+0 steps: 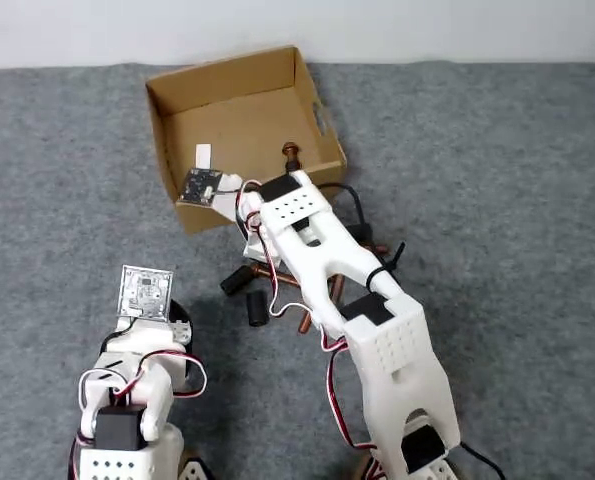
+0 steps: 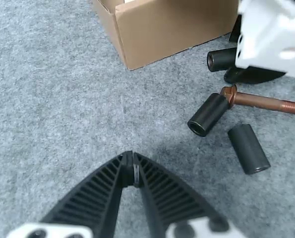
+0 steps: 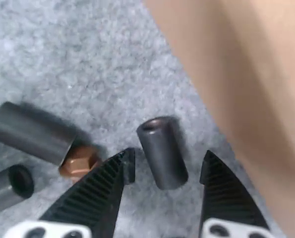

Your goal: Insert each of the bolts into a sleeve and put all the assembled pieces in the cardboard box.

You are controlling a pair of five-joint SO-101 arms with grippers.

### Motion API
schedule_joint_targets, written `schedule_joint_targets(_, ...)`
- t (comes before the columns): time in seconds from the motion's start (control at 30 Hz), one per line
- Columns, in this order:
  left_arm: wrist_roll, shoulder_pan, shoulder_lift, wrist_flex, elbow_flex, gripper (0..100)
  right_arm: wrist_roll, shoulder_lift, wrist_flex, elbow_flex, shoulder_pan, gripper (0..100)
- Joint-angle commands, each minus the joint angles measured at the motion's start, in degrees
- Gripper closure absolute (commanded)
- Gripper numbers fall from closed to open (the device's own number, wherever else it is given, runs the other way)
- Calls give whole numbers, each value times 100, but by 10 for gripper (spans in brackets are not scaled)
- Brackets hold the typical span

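Jaws of the right arm [image 1: 317,250] stand apart, one on each side of a black sleeve [image 3: 162,151] that lies flat on the grey worktop [image 2: 48,99], just beside the outer wall of the cardboard box [image 3: 246,74]. I see no contact with the sleeve yet.

Jaws of the left arm [image 1: 137,400] are pressed together on nothing, hanging over bare worktop, well back from the parts.

Near the straddled piece, a second sleeve [image 2: 208,114] lies with the head of a copper bolt [image 2: 266,102] against one end. A third sleeve [image 2: 249,148] lies loose just beside those.

My read: this is the sleeve pick-up, and no mating is under way. Next I need to close squarely on the sleeve's middle so it doesn't roll, then lift it with the bore kept clear for a bolt.
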Motion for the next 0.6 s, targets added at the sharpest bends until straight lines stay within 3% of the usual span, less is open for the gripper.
schedule_joint_targets(0.0,-26,-53,-53,35,-31,995,70,66,-171,-316,-48,789)
schedule_joint_targets(0.1,-26,-53,-53,35,-31,995,70,330,-198,-545,-57,856)
schedule_joint_targets(0.2,-26,-53,-53,35,-31,995,53,602,-145,-1002,-57,992)
schedule_joint_targets(0.37,-26,-53,-53,35,-31,995,44,690,259,-1644,-40,990)
schedule_joint_targets(0.57,-26,-53,-53,35,-31,995,-220,699,1692,-2831,-4,990)
